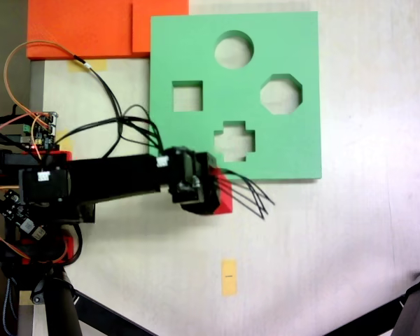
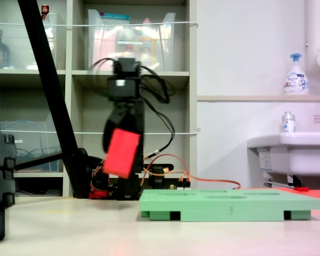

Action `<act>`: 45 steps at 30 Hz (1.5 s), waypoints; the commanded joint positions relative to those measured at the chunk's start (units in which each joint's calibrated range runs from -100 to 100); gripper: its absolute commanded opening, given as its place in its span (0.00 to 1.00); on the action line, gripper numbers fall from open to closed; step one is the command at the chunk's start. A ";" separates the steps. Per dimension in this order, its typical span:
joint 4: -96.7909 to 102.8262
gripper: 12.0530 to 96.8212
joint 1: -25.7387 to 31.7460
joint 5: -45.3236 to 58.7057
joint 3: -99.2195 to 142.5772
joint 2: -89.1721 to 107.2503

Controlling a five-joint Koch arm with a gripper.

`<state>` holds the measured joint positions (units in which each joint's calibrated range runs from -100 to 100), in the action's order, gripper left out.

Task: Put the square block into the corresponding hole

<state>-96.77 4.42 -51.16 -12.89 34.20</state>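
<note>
- The square block (image 2: pixel 121 152) is held pinched in the gripper (image 1: pixel 220 190), lifted off the table beside the green board (image 1: pixel 294 150).
- The block is tilted; it hangs clear of the rim of the square hole (image 1: pixel 187 96), which lies well apart from it across the board.

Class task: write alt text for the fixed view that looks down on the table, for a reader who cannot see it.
A black robot arm reaches in from the left, its gripper holding a red block just off the lower edge of a green foam board. The board has round, square, octagonal and cross-shaped holes, all empty. Orange foam slabs lie at top left.
</note>
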 commanded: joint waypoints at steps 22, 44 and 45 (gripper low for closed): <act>-3.23 0.11 20.85 -27.16 -5.56 -10.60; -0.82 0.12 22.61 -24.27 -17.62 -27.50; -0.63 0.12 22.61 -24.27 -17.92 -27.91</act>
<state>-96.77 26.54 -75.68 -26.41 6.29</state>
